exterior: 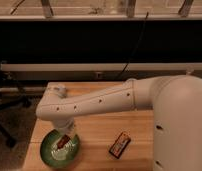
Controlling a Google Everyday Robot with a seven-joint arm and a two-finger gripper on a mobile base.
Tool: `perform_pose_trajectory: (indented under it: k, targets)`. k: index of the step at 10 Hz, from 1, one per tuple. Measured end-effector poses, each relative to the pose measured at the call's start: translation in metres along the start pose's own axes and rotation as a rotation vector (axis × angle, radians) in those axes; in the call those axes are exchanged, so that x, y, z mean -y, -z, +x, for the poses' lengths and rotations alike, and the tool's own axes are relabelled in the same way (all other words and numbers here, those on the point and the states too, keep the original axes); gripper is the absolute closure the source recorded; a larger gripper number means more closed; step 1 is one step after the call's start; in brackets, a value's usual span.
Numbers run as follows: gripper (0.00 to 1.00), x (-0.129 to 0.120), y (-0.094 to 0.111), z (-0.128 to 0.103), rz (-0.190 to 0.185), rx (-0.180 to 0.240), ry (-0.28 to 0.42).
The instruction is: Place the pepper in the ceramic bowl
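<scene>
Camera view: pepper [63,141], reddish, sits low in green ceramic bowl [59,150], apparently released by end effector [64,142]. Snack packet [119,144] lies apart.

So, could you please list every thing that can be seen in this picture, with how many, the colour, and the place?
round green ceramic bowl: one, green, front left part of the table, under the hand.
small reddish-brown pepper: one, reddish-brown, under the hand, in the bowl.
flat dark snack packet with orange print: one, dark with orange, on the table, to the right of the bowl, apart from it.
light wooden table: one, pale wood, bottom middle.
black office chair: one, black, partly seen at the left edge.
white robot arm: one, white, reaching from the right across the table.
hand: one, over the bowl.
</scene>
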Motion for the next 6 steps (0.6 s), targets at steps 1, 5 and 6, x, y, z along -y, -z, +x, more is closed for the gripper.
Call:
perform_pose_trajectory:
  k: [1,5,6]
  targets:
    - [0.22,0.002,-0.001,-0.004,0.004,0.007,0.015]
    - [0.20,0.005,-0.002,-0.014,0.048,0.053,0.058]
    - [0.22,0.005,-0.001,-0.015,0.078,0.059,0.059]
